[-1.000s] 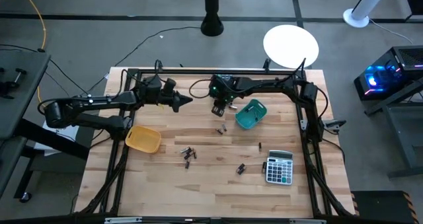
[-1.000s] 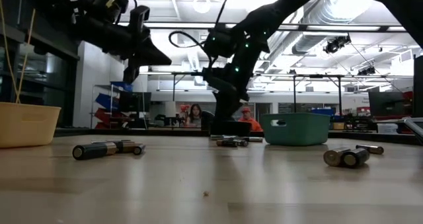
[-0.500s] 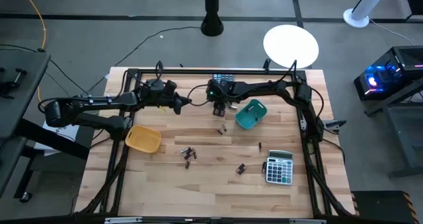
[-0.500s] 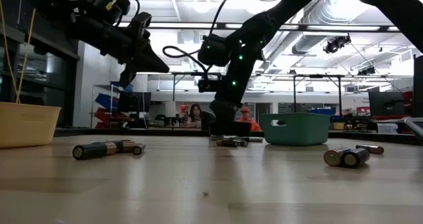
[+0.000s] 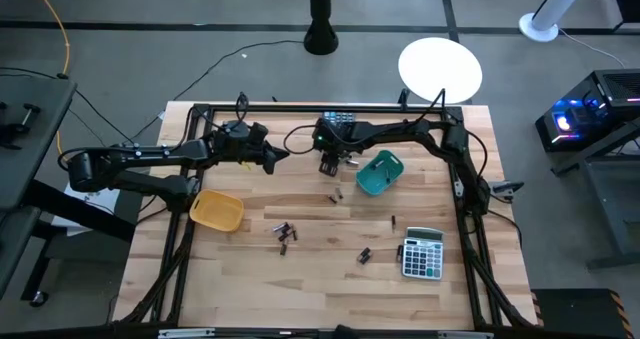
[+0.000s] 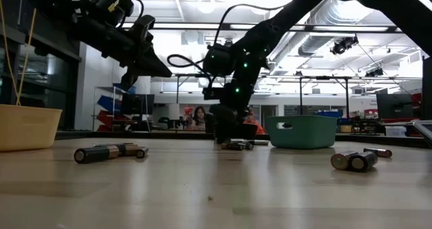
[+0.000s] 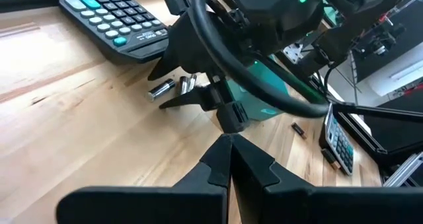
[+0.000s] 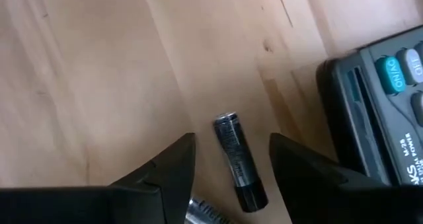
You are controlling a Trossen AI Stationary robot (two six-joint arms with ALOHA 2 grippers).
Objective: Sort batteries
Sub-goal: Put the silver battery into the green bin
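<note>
this was a robotics lab or workshop hall. the wooden table [image 5: 250, 279] stood on a grey concrete floor with loose cables [image 5: 215, 64]. behind it, exposed ceiling ducts [image 6: 337, 16], strip lights, long workbenches with monitors [image 6: 391, 106], and seated people [image 6: 200, 115] showed it.

Even, bright overhead light falls on the wooden table [image 5: 300, 269] in the high view, casting only faint, soft shadows beneath the arms. A blue glow marks equipment [image 5: 566, 119] at the far right. At table height, ceiling lamps [image 6: 206, 4] in the room behind flare white, leaving both arms in near silhouette; the near tabletop is soft and out of focus, with a pale sheen. The left wrist view bends straight lines toward its edges. In the right wrist view, a battery [image 8: 239, 161] and a calculator [image 8: 377, 112] look slightly blurred.
</note>
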